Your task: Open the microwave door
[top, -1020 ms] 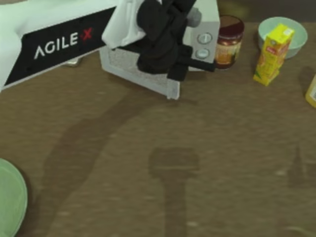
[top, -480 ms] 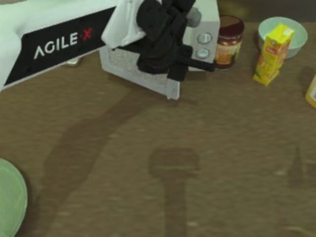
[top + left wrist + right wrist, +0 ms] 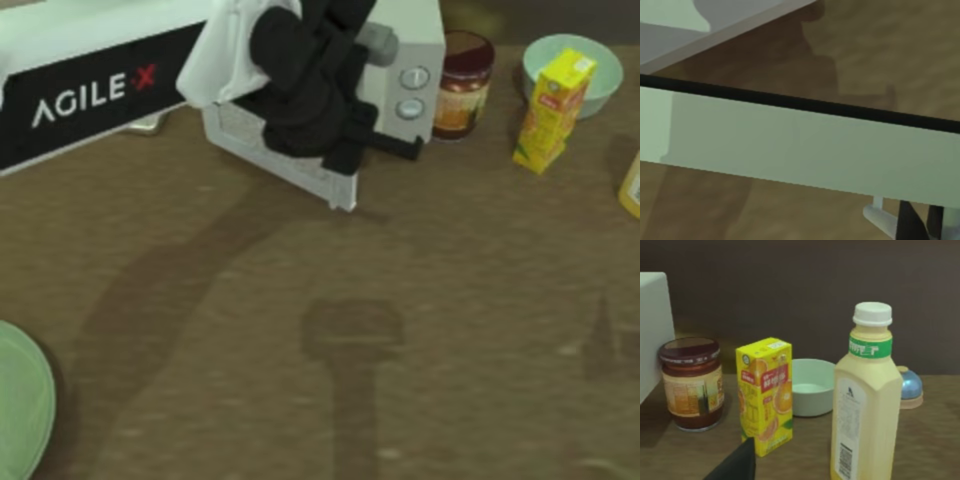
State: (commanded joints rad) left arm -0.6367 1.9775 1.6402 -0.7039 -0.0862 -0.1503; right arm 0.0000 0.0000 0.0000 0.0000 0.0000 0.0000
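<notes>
Where the microwave door (image 3: 290, 165) swings ajar, left claw (image 3: 345, 160) alongside; grip unclear; right arm parked

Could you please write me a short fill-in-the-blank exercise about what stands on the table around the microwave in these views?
1. The microwave door is partly ____.
2. The jar stands right next to the ____.
3. The juice carton stands in front of the pale ____.
4. The arm at the door is the ____ one.

Missing words: open; microwave; bowl; left
</notes>
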